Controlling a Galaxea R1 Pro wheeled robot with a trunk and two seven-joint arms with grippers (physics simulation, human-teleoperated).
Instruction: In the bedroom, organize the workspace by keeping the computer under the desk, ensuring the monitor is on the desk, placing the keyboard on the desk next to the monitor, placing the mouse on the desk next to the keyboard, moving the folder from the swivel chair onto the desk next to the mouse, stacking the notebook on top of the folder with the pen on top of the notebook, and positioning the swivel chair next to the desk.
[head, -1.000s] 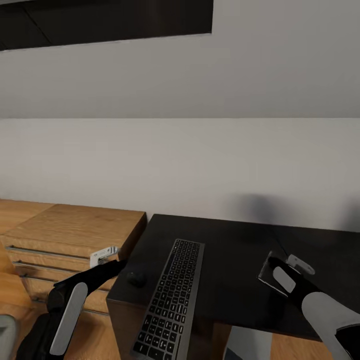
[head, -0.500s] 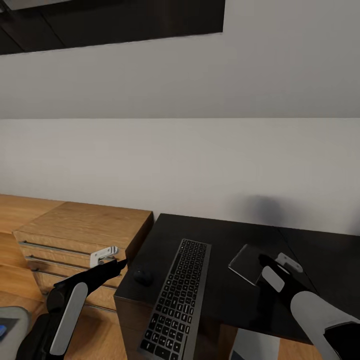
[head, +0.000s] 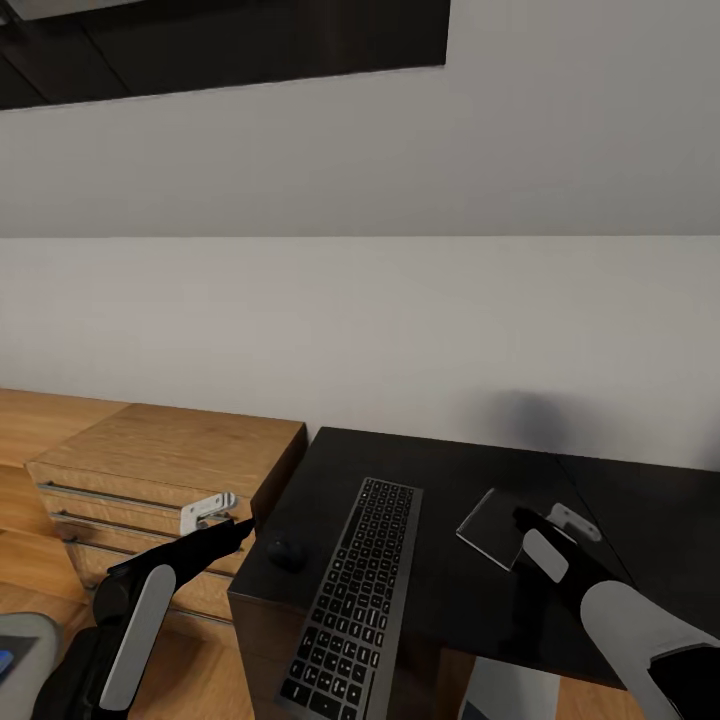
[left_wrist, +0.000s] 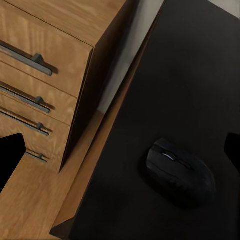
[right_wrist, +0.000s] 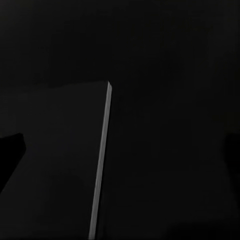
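Mouse (left_wrist: 181, 171) at bench (head: 450, 480) 7 o'clock: light, smooth, being judged side-grippable. Left tool (head: 215, 510) being held apart; right tool (head: 560, 525) open.

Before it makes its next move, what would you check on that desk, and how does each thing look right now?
1. Keyboard on the desk: not ok, its near end overhangs the front edge.
2. Mouse beside the keyboard: ok.
3. Left gripper clear of the mouse: ok, off the desk edge by the wooden drawers.
4. Right gripper open or shut: open.
5. Flat dark plate by the right gripper, held or lying: lying.
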